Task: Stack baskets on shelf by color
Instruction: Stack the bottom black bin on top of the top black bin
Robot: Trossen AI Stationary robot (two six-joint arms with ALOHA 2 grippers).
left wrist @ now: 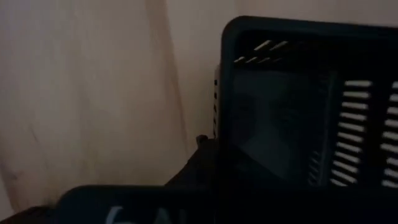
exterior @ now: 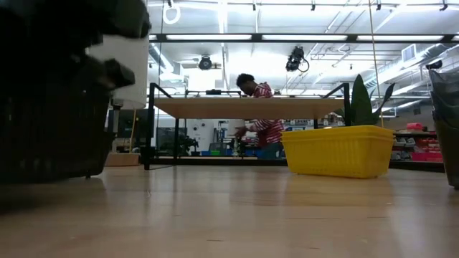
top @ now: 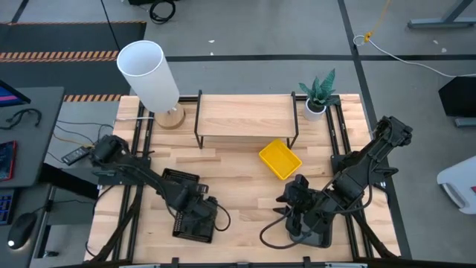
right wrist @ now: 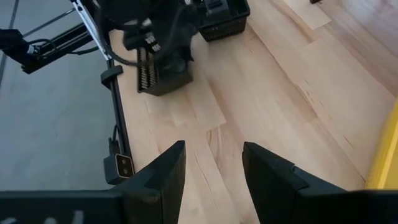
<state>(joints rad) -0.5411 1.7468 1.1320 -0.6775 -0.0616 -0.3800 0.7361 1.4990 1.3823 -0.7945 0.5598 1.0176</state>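
My left claw (top: 195, 214) is low over a black basket (top: 195, 223) at the table's front left, a second black basket (top: 178, 179) just behind it. The wrist view is filled with that basket's wall, and my fingers are shut, but I cannot tell whether they grip it. To do this well, I judge I should pinch one rim squarely, lift level, and clear the shelf (top: 245, 116) edge before setting down. The mesh walls are thin slotted plastic, likely to flex under a hard squeeze.

The shelf, a pale plank on thin black legs, stands at the back, bare on top. A yellow basket (top: 280, 159) lies in front of it, turned askew, glossy and ribbed.

My right claw (right wrist: 212, 163) hovers at front right, fingers parted and holding nothing, over smooth wood.
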